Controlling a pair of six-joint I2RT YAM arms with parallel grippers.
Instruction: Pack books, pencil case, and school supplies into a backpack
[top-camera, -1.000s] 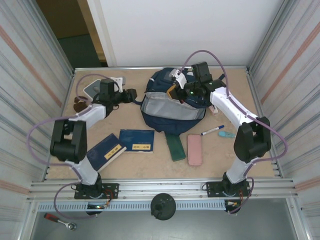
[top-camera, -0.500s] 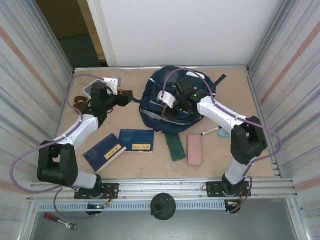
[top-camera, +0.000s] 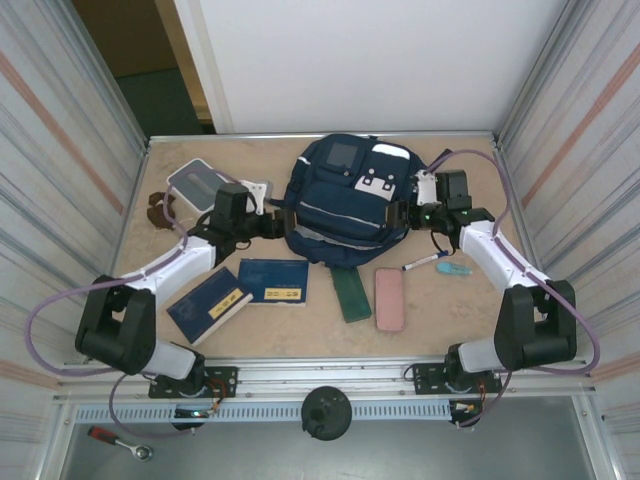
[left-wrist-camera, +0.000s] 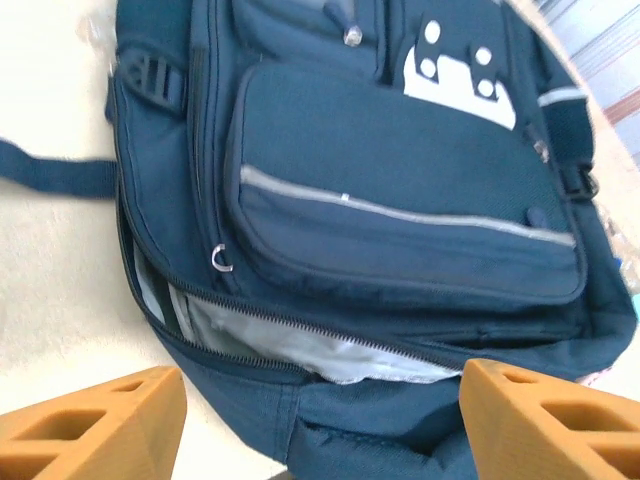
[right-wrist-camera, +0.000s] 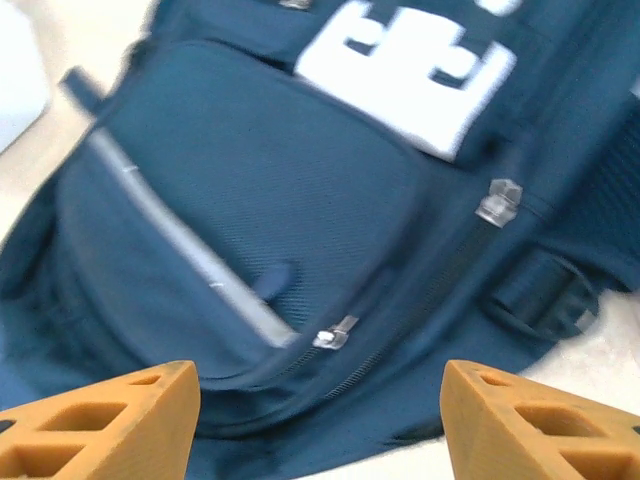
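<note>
Backpack (top-camera: 345, 200): lying face up toward the far side of the table, main zip gaping at its near edge and showing grey lining (left-wrist-camera: 300, 345)
Left gripper (top-camera: 275, 224): hovering at the bag's left side, fingers spread, holding nothing
Right gripper (top-camera: 402, 215): hovering at the bag's right side, fingers likewise apart and empty
Books (top-camera: 273, 281): lying on the table just near of the bag, not yet packed
Marker (top-camera: 425, 262): lying beside the right arm
Risk: the slack mouth is likely sagging shut, so a book could be catching on the fabric and pushing the bag away
</note>
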